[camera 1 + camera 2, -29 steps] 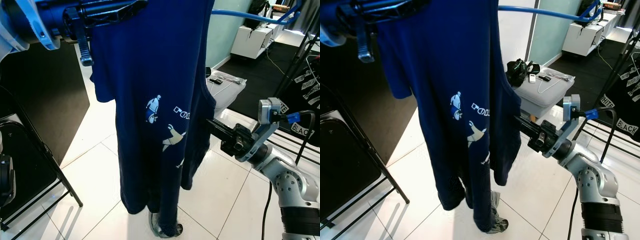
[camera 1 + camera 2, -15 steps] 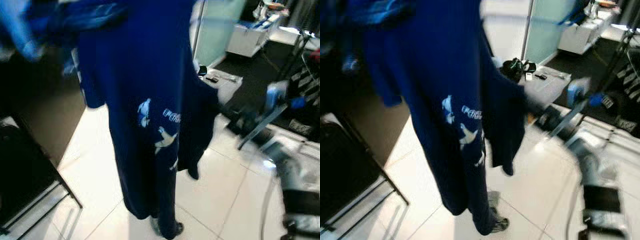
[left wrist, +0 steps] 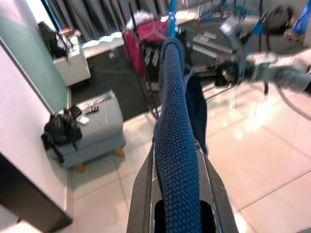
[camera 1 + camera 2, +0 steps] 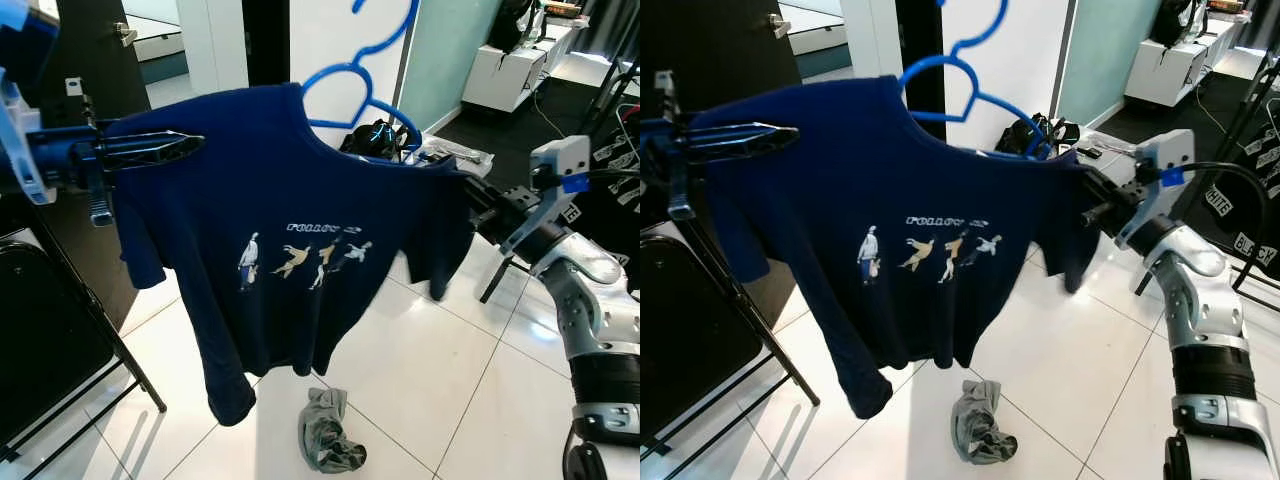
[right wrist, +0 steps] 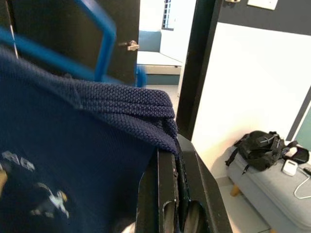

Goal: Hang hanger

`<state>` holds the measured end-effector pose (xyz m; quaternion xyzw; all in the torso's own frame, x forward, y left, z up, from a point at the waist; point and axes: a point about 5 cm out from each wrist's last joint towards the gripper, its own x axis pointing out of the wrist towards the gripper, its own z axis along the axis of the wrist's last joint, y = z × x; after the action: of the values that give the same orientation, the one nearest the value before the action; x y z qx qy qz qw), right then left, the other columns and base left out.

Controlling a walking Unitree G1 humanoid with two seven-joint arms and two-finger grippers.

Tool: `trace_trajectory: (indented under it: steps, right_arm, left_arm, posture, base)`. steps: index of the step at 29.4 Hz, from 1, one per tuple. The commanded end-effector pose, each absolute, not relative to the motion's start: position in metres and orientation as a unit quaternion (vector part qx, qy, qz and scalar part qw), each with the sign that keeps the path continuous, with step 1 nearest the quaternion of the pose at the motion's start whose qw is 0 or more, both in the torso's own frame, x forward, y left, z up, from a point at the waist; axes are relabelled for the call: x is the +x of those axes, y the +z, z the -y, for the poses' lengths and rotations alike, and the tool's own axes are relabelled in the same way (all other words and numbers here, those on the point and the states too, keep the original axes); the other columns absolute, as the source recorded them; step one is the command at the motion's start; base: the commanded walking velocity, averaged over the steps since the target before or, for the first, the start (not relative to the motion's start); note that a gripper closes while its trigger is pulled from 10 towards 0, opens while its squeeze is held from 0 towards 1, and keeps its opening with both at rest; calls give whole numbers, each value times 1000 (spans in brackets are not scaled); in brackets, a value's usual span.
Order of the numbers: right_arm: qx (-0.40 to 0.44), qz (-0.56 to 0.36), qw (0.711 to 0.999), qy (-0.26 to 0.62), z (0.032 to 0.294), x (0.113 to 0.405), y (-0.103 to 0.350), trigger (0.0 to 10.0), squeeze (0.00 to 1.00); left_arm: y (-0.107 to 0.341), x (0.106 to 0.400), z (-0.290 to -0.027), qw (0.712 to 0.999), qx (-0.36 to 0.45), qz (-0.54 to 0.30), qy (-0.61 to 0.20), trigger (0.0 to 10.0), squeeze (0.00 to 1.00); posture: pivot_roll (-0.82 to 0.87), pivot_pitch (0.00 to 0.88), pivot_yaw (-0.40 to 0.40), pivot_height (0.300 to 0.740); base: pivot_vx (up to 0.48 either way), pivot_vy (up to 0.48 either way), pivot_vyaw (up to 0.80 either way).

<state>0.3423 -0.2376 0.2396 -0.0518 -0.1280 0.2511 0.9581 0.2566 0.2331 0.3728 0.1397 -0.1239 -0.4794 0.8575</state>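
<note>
Shirt stretched between my 2 grippers
Left gripper (image 4: 185, 143) and right gripper (image 4: 1087, 186) each pinch a shoulder of the shirt (image 4: 300, 250); blue hanger (image 4: 365, 95) in its collar.

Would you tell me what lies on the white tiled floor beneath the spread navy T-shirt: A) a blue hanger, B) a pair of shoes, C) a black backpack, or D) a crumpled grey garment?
D: a crumpled grey garment lies on the floor tiles just below the hem of the T-shirt.

shirt (image 4: 300, 260): was hanging bunched, now spread wide | right tool (image 4: 462, 187): moved up to shoulder | hanger (image 4: 362, 95): now exposed
</note>
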Motion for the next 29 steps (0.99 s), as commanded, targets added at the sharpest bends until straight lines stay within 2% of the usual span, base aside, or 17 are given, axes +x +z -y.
trace_trajectory:
  steps: [1, 10, 15, 18, 29]
  right_arm:
    - [-66, 124, 959, 245, 237, 345, 236, 0, 0]
    - [-79, 118, 965, 218, 245, 348, 229, 0, 0]
    - [-79, 123, 970, 194, 253, 350, 232, 0, 0]
    - [-77, 128, 971, 188, 255, 351, 234, 0, 0]
    - [-65, 151, 970, 180, 259, 352, 244, 0, 0]
  left_arm:
    - [378, 251, -235, 854, 132, 143, -483, 10000, 0]
    - [380, 242, -252, 857, 110, 142, -483, 10000, 0]
    - [369, 228, -252, 833, 119, 101, -530, 10000, 0]
    - [365, 226, -253, 832, 125, 84, -534, 10000, 0]
    - [362, 227, -262, 846, 163, 51, -505, 10000, 0]
  posture:
    - [57, 0, -27, 740]
    - [59, 0, -28, 740]
    - [59, 0, -30, 740]
    - [59, 0, -30, 740]
    - [62, 0, -32, 740]
  base:
    - [0, 0, 0]
    - [0, 0, 0]
    - [0, 0, 0]
    - [0, 0, 0]
    - [0, 0, 0]
